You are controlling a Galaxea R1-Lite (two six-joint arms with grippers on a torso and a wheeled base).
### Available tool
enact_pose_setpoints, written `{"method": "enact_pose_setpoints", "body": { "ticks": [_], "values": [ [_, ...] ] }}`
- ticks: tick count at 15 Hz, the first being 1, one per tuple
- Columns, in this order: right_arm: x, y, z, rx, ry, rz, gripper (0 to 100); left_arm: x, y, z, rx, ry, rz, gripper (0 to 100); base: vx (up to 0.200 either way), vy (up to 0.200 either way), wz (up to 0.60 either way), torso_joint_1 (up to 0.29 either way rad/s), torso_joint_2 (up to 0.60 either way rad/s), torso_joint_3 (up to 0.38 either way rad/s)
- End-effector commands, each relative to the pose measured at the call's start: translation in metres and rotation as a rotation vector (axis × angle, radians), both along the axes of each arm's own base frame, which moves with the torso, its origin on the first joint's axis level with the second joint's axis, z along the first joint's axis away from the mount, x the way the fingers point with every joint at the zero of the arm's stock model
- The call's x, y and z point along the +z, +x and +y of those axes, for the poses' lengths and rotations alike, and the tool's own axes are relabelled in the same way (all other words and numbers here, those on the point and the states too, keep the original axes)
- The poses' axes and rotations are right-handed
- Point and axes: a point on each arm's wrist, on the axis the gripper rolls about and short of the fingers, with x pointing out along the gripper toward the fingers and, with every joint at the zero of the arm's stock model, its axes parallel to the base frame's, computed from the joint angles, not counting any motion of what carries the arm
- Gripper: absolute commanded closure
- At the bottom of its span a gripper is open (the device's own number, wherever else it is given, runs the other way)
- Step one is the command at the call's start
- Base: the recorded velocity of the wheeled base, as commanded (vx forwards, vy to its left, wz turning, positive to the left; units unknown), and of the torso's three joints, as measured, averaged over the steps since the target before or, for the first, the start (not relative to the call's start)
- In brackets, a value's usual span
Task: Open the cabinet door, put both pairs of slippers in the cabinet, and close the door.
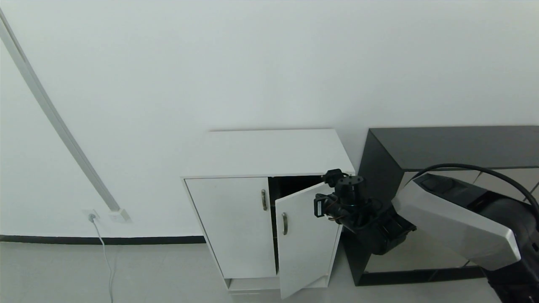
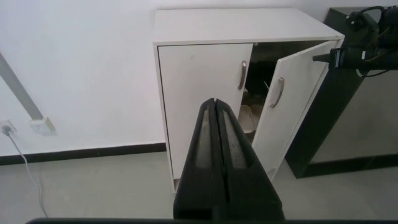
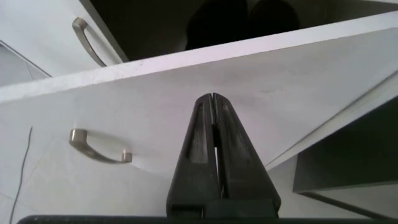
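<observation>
The white cabinet (image 1: 269, 153) stood upright on the floor (image 1: 160, 273) against the wall (image 1: 252, 63); its left door (image 1: 229, 227) was shut; its right door (image 1: 305, 240) hung partly open, swung outward, leaving a dark gap; each door bore a curved metal handle (image 1: 284, 223) near the middle seam; pale slippers (image 2: 252, 114) lay inside, seen through the gap.

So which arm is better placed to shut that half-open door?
Right, probably. The right gripper is at the top edge of the open door; the left gripper hangs back from the cabinet.
</observation>
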Motion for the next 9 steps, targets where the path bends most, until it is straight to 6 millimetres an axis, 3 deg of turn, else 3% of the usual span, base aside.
{"method": "enact_pose_setpoints", "body": {
  "ticks": [1,9],
  "values": [
    [-0.002,0.002,0.001,0.0,0.001,-0.002,100,0.0,0.0,0.0,0.0,0.0,0.001,100,0.0,0.0,0.0,0.0,0.0,0.0],
    [0.0,0.014,0.009,0.002,0.012,-0.021,100,0.0,0.0,0.0,0.0,0.0,0.001,100,0.0,0.0,0.0,0.0,0.0,0.0]
  ]
}}
